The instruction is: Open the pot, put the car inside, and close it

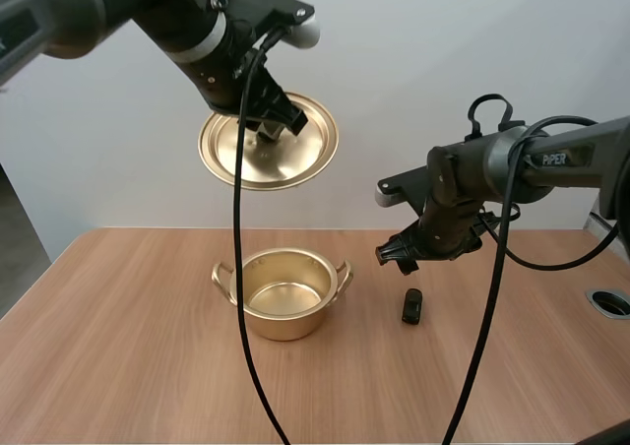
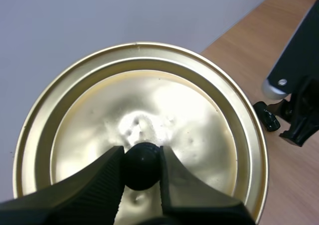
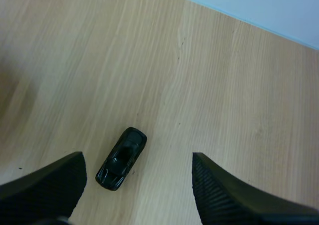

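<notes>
The golden pot stands open and empty on the wooden table. High above it my left gripper holds the golden lid tilted, its fingertips pinching the lid's black knob. A small black toy car lies on the table to the right of the pot. My right gripper hovers a little above and left of the car, fingers wide apart; the car lies on the wood below, between the fingers and nearer one of them. From the left wrist the car shows past the lid's rim.
A round metal-ringed hole sits in the table at its right edge. The wood in front of the pot and to its left is bare.
</notes>
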`<state>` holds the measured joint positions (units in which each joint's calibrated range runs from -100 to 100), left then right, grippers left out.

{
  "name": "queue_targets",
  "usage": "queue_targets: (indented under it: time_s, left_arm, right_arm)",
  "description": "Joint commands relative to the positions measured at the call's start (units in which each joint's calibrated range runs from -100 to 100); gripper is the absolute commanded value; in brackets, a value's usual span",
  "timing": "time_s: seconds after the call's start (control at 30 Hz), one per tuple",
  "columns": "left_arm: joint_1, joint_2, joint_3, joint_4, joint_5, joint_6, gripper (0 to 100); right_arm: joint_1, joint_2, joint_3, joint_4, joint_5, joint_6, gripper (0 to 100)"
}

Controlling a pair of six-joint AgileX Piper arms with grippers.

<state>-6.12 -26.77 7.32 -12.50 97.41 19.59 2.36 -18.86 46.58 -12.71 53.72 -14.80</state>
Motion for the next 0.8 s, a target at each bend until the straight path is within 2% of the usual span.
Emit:
queue_targets:
  time_s: [0.0, 0.13, 0.4, 0.57, 0.77]
  left_arm:
    - [-0.03, -2.4, -1.5, 0.1, -0.2, -0.1, 0]
    - [-0.03, -5.7, -3.5, 0.4, 1.4, -0.2, 0]
    - [-0.03, -10.4, -4.9, 0.5, 2.6, -1.0, 0]
    - [-0.03, -11.7, -4.9, 0.6, 2.6, -1.0, 0]
    - [-0.03, -11.7, -4.9, 0.7, 2.6, -1.0, 0]
  right_arm:
    - [0.0, 3.4, -0.1, 0.2, -1.0, 0.0, 100]
    - [0.0, 7.3, -0.2, 1.0, -3.5, 0.0, 100]
    - [0.0, 15.5, -6.2, 2.3, -2.2, -0.1, 100]
    - [-0.3, 18.6, -8.9, 7.4, -0.2, -3.4, 100]
    - [-1.5, 20.0, -8.9, 8.6, 1.5, -4.3, 100]
